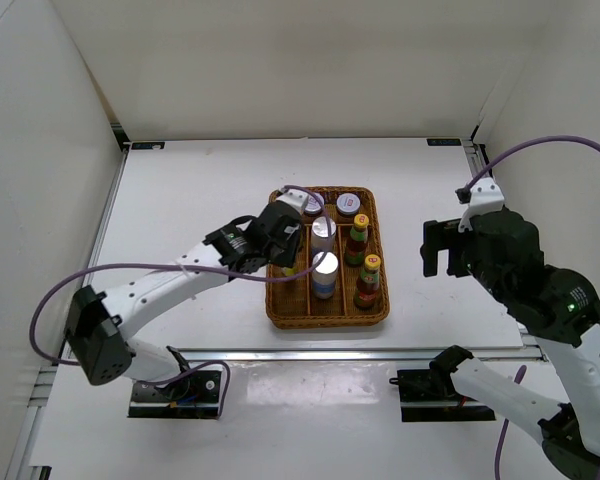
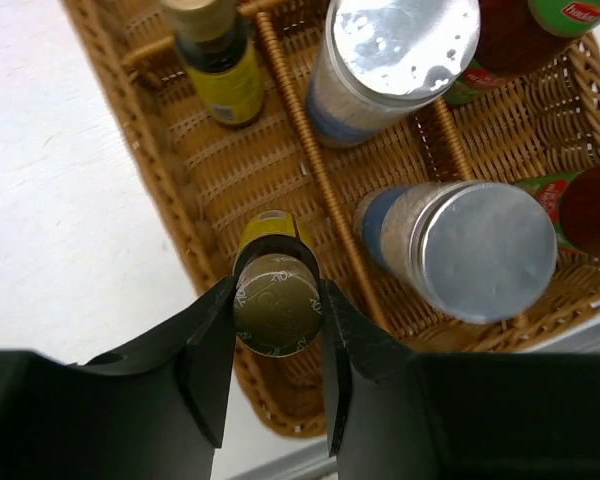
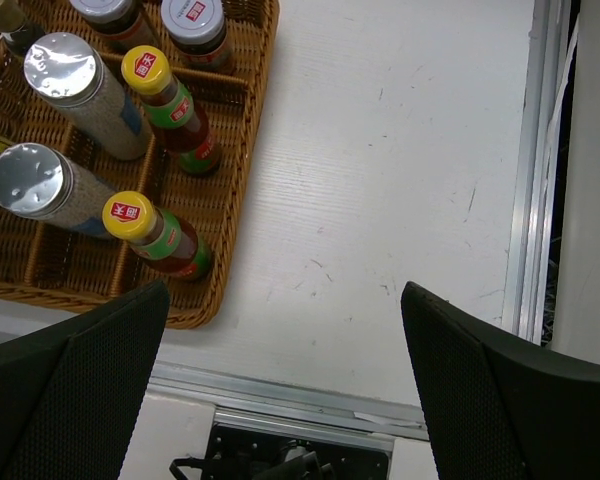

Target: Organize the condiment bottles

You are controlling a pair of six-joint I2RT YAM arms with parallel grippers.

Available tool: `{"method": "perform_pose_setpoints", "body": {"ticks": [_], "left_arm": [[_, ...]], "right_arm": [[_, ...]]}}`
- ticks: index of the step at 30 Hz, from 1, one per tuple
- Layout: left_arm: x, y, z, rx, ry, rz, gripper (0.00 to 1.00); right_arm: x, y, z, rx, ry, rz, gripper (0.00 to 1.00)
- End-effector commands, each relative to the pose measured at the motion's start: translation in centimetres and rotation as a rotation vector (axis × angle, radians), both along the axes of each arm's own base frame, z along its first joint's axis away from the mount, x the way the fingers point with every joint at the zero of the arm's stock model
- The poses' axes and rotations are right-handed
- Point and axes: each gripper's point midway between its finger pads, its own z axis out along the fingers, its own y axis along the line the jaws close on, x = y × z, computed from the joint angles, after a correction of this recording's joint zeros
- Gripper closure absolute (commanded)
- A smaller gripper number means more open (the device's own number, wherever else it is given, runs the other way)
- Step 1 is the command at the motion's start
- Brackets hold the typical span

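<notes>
My left gripper (image 2: 276,322) is shut on the gold cap of a tiny dark yellow-labelled bottle (image 2: 276,300) in the near end of the wicker tray's (image 1: 280,312) left lane. Whether the bottle rests on the tray floor does not show. A second tiny bottle (image 2: 218,55) stands farther along that lane. Two silver-topped shakers (image 1: 326,265) (image 1: 323,230) fill the middle lane. Two red yellow-capped bottles (image 1: 370,270) (image 1: 359,228) stand in the right lane. Two pale-lidded jars (image 1: 349,203) (image 1: 312,203) sit at the tray's far end. My right gripper (image 1: 442,250) hangs open above bare table right of the tray.
A metal rail (image 3: 280,395) runs along the near table edge, and another (image 3: 535,150) along the right side. White walls enclose the table on three sides. Purple cables loop beside both arms.
</notes>
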Motion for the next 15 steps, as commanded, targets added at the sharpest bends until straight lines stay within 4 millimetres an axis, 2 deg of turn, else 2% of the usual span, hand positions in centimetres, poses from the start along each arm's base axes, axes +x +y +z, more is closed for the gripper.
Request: {"method": "perform_pose_setpoints", "body": {"ticks": [1,3,9,12,13,15], "left_arm": [[1.8,-2.8,2.3,-0.056,-0.078,-0.065,0.86],[2.1,-3.2,1.0,-0.034,-0.059,-0.066,0.83],[2.3,-3.5,-0.9,-0.003,-0.031,-0.066,0.76],[2.1,-3.3,-1.2,0.004,-0.025,-0.066,0.55],[2.1,-3.3,-1.2,0.004,-0.025,-0.066,0.32],[2.0,-3.3,-0.5,-0.015,-0.033,-0.073,0.09]], "right_arm": [[-0.2,-0.5,0.2,0.004,-0.01,-0.025,0.0],[-0.5,-0.7,0.1,0.004,-0.01,-0.025,0.0],[-0.5,-1.2,0.7,0.006,-0.031,-0.042,0.0],[-0.6,-1.2,0.2,-0.005,-0.017,-0.041,0.0],[-0.6,-1.2,0.2,-0.005,-0.017,-0.041,0.0],[-0.8,-1.3,0.0,-0.005,-0.017,-0.041,0.0]]}}
